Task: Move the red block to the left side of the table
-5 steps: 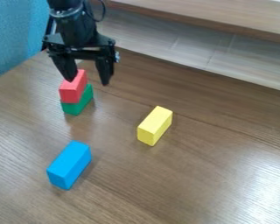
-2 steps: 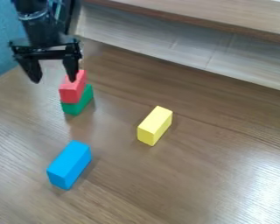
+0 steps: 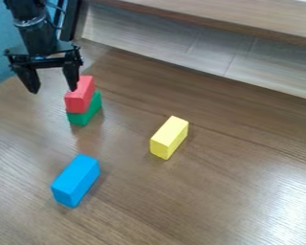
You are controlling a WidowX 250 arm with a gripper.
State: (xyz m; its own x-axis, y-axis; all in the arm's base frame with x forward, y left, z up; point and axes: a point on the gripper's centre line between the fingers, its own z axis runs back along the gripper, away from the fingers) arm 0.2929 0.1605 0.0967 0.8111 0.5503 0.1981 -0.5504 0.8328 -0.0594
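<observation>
The rectangular red block (image 3: 78, 101) sits on a green block (image 3: 85, 114). The black two-finger gripper (image 3: 53, 91) is wide open and empty, one finger (image 3: 71, 76) partly hiding the red block, contact unclear. The top edge crops the black arm (image 3: 35, 29).

Brown wood-grained tabletop (image 3: 200, 201), glare at its lower right; pale tiled surface (image 3: 181, 45) behind; wooden ledge (image 3: 245, 24) above; blue textured wall (image 3: 1, 57) at upper left.

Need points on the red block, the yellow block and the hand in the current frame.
Red block (image 3: 79, 96), camera view, upper part of its front face.
Yellow block (image 3: 169, 136), camera view, its top face.
Hand (image 3: 52, 90), camera view, midway between its fingertips.
</observation>
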